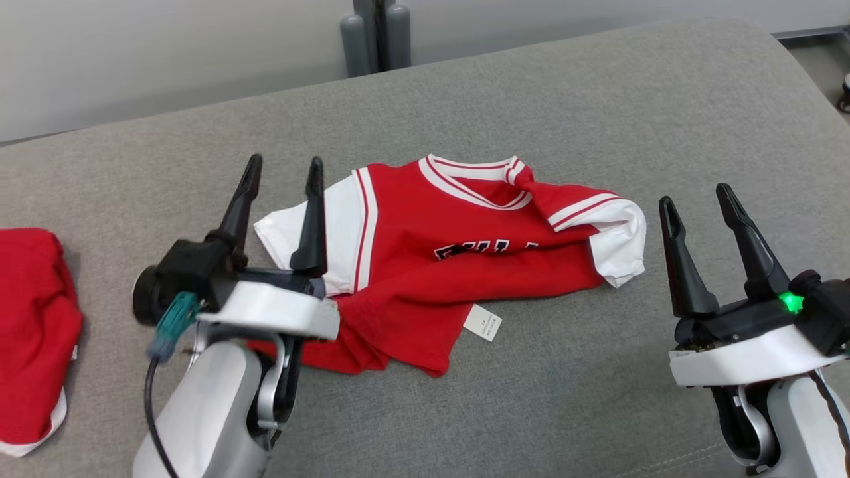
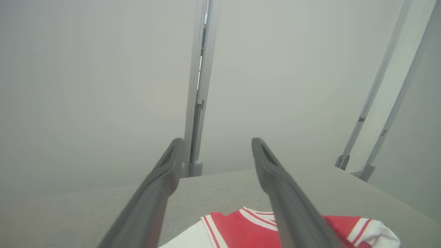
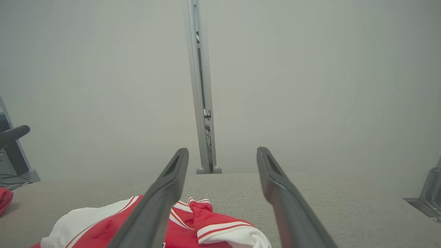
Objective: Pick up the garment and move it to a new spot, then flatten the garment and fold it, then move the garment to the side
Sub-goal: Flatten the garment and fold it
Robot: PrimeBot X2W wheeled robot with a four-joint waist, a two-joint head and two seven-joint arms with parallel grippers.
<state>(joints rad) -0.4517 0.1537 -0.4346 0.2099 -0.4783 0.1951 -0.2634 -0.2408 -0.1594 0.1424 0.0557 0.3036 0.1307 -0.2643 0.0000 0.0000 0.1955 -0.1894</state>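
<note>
Head view: the red-and-white garment (image 1: 412, 226) lies crumpled in the middle of the grey table (image 1: 597, 411), collar away from the robot. The left jaws stand apart and empty over its white sleeve on the robot's left. The right jaws, also apart and empty, sit just beside the other sleeve.

Left wrist view: the garment (image 2: 237, 227) lies low between the spread jaws.

Right wrist view: the garment (image 3: 213, 224) lies low, mostly leftward of the parted jaws.
</note>
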